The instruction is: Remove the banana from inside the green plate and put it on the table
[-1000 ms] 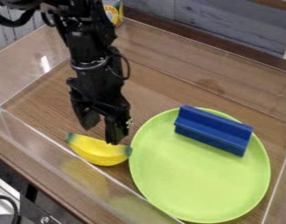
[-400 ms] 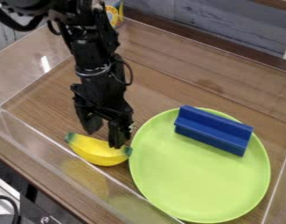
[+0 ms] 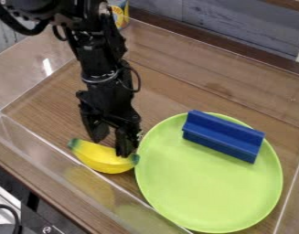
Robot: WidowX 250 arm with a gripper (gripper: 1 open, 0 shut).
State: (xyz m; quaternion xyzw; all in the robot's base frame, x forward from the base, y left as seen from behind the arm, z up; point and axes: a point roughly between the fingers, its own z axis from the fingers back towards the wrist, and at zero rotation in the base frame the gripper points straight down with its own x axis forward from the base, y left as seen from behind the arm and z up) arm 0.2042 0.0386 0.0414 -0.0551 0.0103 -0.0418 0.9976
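Observation:
The yellow banana (image 3: pixel 101 158) lies on the wooden table (image 3: pixel 188 87) just left of the green plate (image 3: pixel 200 196), its dark green tip near the plate's rim. My black gripper (image 3: pixel 105 137) points straight down directly over the banana's upper edge, its jaws open, one finger on each side of the fruit's back. Whether the fingertips touch the banana I cannot tell. Nothing is clamped.
A blue rectangular block (image 3: pixel 224 134) rests on the plate's upper right part. Low clear acrylic walls (image 3: pixel 29 151) border the table on the left and front. A yellow object (image 3: pixel 116 13) sits at the back behind the arm.
The gripper has sunk slightly toward the banana. Banana, plate and block have not moved.

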